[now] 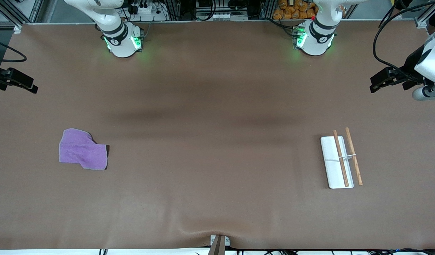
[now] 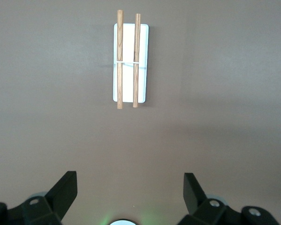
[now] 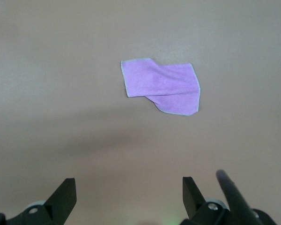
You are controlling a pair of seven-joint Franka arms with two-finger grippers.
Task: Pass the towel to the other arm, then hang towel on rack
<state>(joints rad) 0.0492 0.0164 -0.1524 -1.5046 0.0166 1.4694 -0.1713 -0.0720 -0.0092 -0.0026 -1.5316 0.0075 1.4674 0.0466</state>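
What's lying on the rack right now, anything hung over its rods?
Nothing hangs on the white-based rack; both light-brown wooden rods are bare. Its base under them shows partly. The purple terry towel lies on the table.

Towel (image 1: pixel 83 149) and rack (image 1: pixel 339 161) lie well apart on table (image 1: pixel 217 198).

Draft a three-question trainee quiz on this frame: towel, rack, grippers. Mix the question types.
1. True or false: the small purple terry-cloth towel already hangs over the rack's two thin light-brown wooden rods.
2. Multiple choice: the towel lies
A. flat on the table toward the right arm's end
B. on the rack's white flat rectangular base
C. in the left gripper
3. Fill in: both the left gripper and the right gripper are ____ and hold nothing.

Key: 1 false, the towel lies on the brown table apart from the rack; 2 A; 3 open.
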